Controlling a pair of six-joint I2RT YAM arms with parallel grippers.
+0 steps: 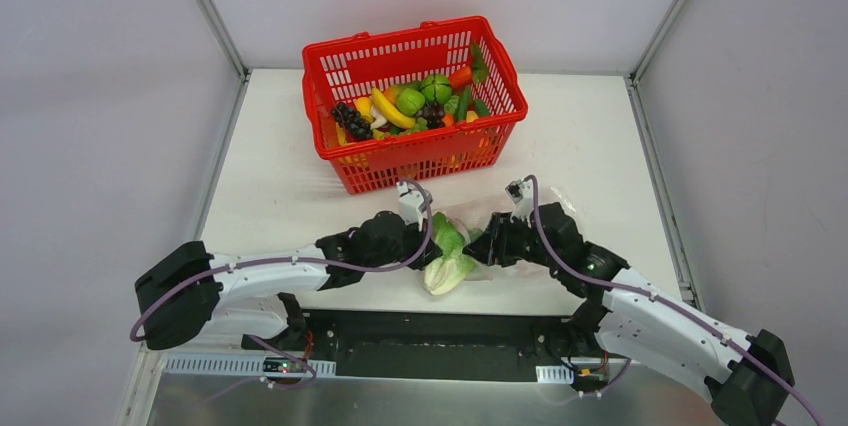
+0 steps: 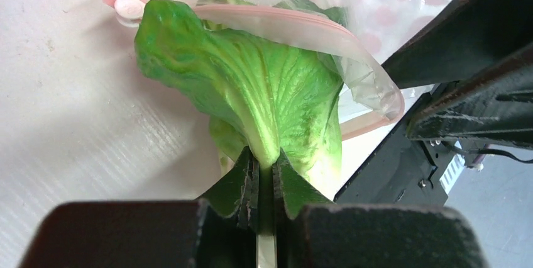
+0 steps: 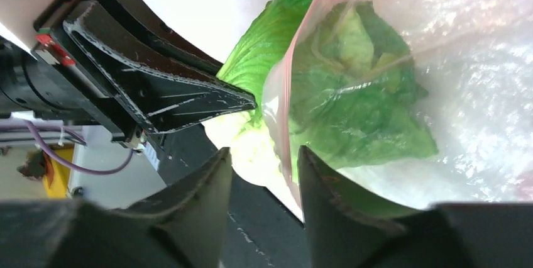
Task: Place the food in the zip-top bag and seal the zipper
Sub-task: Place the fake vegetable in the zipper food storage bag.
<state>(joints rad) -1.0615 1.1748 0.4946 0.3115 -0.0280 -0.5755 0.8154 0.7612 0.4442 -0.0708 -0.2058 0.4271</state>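
Observation:
My left gripper is shut on the side of the leafy green cabbage. In the left wrist view its jaws pinch the cabbage, whose leafy end is pushed into the mouth of the clear zip-top bag. The pink zipper loops over the cabbage. My right gripper is at the bag's mouth. In the right wrist view it is open, with the zipper running between its fingers, close to the right one. The cabbage shows through the bag.
The red mesh basket stands behind the grippers at the back centre, holding yellow bananas, purple grapes, green pieces and more toy food. A black base strip runs along the near table edge.

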